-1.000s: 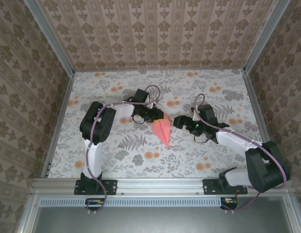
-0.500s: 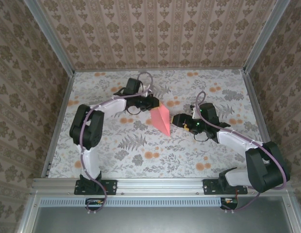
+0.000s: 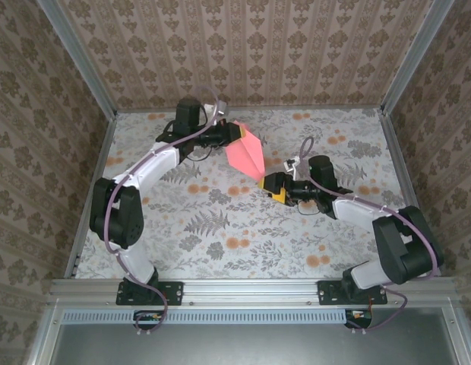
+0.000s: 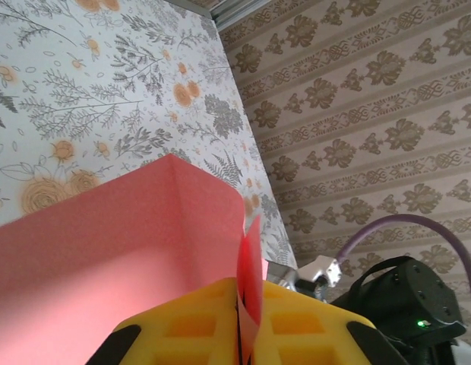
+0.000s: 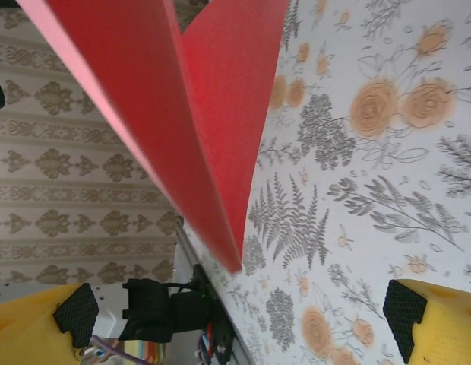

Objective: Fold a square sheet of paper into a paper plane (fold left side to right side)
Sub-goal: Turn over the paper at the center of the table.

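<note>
Top external view, and you have the left pincer (image 3: 229, 132) reaching over the far part of the floral-patterned table (image 3: 220, 236). Its jaws are pressed together on the wide upper corner of the salmon-pink, creased, kite-shaped paper plane (image 3: 245, 154). The paper plane hangs from that grip, broad end by the left pincer, slim pointed end slanting toward the near right. Your right pincer (image 3: 272, 186) sits just beside that point, near the middle of the table, jaws spread wide and holding nothing.

Left wrist view now: the two yellow fingers (image 4: 182, 327) meet flat against each other at the left pincer (image 4: 239, 312), and a thin pink edge stands clamped in the seam between them. One flap of the paper plane (image 4: 106, 243) fans out to the left of the fingers, with a crisp fold line along its top. Past it you can see the dark body of the right arm (image 4: 406, 293) with a small green light, close by.

Right wrist view: the paper plane (image 5: 197, 99) comes down from the top as two pink layers meeting in a narrow tip. That tip hangs between the spread black pads (image 5: 74, 312) of the right pincer (image 5: 239, 319), touching neither. Whether the tip rests on the table, you cannot tell from here.
</note>
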### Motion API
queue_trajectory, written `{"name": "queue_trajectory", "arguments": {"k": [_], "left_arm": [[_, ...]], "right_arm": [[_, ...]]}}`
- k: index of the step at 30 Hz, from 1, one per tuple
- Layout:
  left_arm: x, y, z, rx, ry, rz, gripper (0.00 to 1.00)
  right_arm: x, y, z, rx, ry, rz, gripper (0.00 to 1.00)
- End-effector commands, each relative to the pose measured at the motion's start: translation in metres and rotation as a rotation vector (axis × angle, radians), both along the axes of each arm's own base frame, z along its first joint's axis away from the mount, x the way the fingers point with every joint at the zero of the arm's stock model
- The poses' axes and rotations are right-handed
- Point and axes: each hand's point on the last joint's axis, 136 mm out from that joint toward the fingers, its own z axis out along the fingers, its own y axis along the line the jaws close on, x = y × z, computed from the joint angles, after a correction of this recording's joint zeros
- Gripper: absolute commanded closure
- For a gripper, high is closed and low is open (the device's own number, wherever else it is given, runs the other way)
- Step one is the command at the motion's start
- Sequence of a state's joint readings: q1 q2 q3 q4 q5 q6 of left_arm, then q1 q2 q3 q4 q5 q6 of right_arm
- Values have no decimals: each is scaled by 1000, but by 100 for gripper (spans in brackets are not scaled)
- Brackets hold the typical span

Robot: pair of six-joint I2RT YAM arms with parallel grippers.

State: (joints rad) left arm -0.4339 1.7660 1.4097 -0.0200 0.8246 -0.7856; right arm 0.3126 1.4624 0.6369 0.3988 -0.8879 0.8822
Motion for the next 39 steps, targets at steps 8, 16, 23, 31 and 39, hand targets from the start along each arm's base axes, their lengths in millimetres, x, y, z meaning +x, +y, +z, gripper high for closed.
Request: {"name": "queue_trajectory", "arguments": {"k": [8, 16, 23, 31, 39], "left_arm": [[-13, -9, 26, -90, -6, -48, 89], [-18, -8, 19, -88, 17, -50, 89], [-20, -8, 13, -86, 28, -52, 89], [-21, -8, 11, -85, 34, -59, 89], [-25, -6, 10, -69, 24, -66, 79]], "right_arm": [[22, 24, 49, 177, -61, 63, 16], [36, 14, 66, 178, -128, 31, 32], [42, 11, 74, 175, -156, 22, 43], [44, 6, 75, 170, -165, 6, 52], [42, 0, 71, 105, -174, -4, 75]]}}
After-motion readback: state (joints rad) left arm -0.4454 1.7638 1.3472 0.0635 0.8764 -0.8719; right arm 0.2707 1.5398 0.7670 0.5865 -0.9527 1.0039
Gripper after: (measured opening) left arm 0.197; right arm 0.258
